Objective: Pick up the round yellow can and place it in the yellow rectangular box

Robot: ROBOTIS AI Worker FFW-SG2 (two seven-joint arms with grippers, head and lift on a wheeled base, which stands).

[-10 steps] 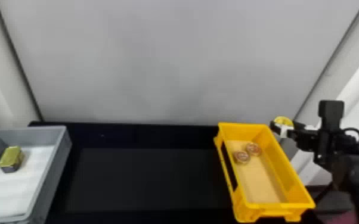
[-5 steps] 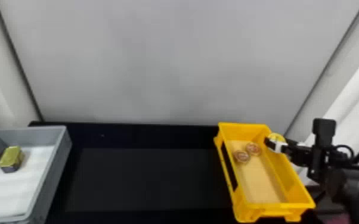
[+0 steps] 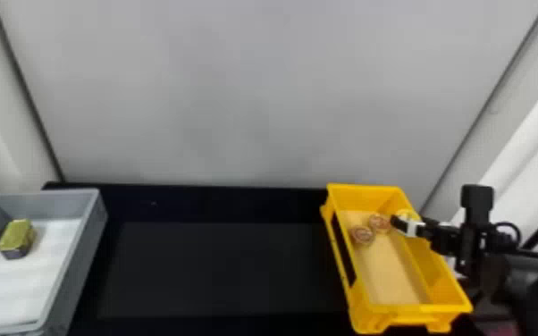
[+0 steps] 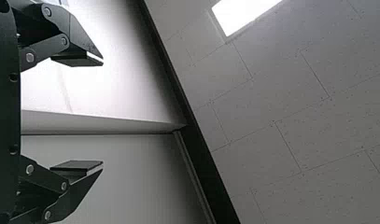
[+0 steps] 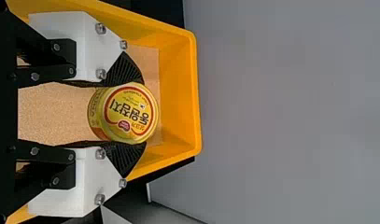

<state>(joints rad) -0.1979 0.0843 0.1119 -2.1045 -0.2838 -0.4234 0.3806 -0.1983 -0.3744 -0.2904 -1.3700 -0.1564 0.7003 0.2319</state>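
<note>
The round yellow metal can (image 5: 130,113), its lid printed with a red ring, is held between the two fingers of the black right gripper (image 3: 400,222), which carries white brackets. Its black ribbed finger pads (image 5: 126,159) press on opposite sides of the can, so the jaws stand only as far apart as the can is wide. In the head view, can and gripper are at the far right part of the yellow rectangular plastic box (image 3: 373,309), and the right wrist view looks past the can to the box's flat tan bottom panel (image 5: 52,109); whether the can touches that panel, I cannot tell. Just beside the gripper's tips, toward the left, a round can with a reddish-brown and pale top (image 3: 379,223) lies in the box, and next to it, slightly nearer the robot, is a second round can with a similar top (image 3: 362,235). The box is at the right side of the black flat-topped table (image 3: 223,268). Well apart, on the left, is a grey rectangular plastic bin (image 3: 72,263) with a white bottom lining (image 3: 22,290); a small gold-topped block with dark sides (image 3: 17,237) is in its far left part. In the left wrist view, the black left gripper (image 4: 102,113) has its jaws wide apart with nothing between them, against pale walls and a tiled ceiling (image 4: 290,107) with a bright rectangular light (image 4: 243,15).
</note>
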